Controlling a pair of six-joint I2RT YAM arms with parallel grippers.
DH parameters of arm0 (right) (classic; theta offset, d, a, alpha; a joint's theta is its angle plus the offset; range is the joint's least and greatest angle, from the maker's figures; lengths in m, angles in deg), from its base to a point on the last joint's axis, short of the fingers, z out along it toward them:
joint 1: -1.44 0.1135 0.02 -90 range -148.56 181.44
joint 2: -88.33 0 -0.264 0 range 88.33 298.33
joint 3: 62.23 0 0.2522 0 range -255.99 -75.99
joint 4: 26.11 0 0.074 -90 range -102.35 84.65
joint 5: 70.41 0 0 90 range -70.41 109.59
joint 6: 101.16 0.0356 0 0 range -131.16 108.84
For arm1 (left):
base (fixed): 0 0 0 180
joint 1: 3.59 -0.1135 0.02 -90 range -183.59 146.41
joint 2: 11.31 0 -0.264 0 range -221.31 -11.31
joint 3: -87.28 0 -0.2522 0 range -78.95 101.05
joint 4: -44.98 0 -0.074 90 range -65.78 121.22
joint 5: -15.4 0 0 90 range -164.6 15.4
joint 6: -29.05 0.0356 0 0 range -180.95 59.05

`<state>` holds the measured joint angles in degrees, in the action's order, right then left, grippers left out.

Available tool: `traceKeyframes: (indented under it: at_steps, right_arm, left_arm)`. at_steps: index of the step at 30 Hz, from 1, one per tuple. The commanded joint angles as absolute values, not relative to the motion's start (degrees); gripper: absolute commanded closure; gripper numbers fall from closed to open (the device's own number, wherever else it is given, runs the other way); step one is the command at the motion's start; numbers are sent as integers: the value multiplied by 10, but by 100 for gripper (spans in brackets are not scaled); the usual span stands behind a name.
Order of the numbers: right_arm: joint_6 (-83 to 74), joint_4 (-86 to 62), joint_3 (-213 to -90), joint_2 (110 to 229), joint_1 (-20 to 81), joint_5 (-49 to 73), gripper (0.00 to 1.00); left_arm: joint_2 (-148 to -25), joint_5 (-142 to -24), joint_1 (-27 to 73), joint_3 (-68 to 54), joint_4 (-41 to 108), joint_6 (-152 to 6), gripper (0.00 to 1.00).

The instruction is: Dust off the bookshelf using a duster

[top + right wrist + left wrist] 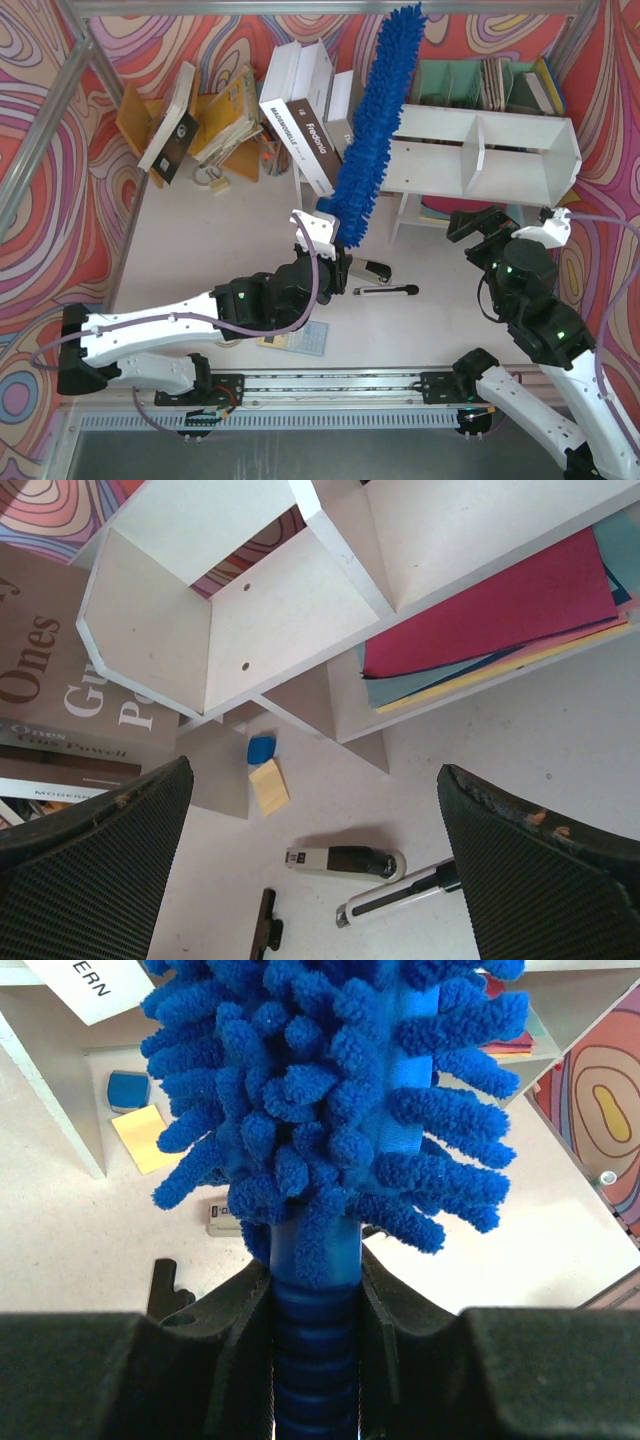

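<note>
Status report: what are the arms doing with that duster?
Left gripper shut on duster handle. Right gripper open, empty. Duster head at left end of bookshelf; books beside.

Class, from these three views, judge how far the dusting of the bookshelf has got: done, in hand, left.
Done: the left end effector is shut on the duster by its handle, holding it raised. In hand: its fluffy head stands at the left end of the bookshelf; contact is unclear. Left: likely sweeping the top and both compartments; the right end effector is open and empty.

The duster [372, 120] stands left of the bookshelf [440, 122], behind the stapler [376, 271].
</note>
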<state>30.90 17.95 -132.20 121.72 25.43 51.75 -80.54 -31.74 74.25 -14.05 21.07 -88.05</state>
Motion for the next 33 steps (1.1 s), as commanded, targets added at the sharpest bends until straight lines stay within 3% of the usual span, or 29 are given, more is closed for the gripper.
traceKeyframes:
  at_steps: [1,19,33]
  right_arm:
    - [316,184,-1312,1204,254,531,4]
    - [305,178,-1318,1212,254,535,5]
    - [301,181,-1322,1208,255,539,4]
  left_arm:
    - [-806,-324,732,-132,235,-883,100]
    - [-850,-401,728,-136,202,-936,100]
    - [-813,-344,721,-91,214,-855,100]
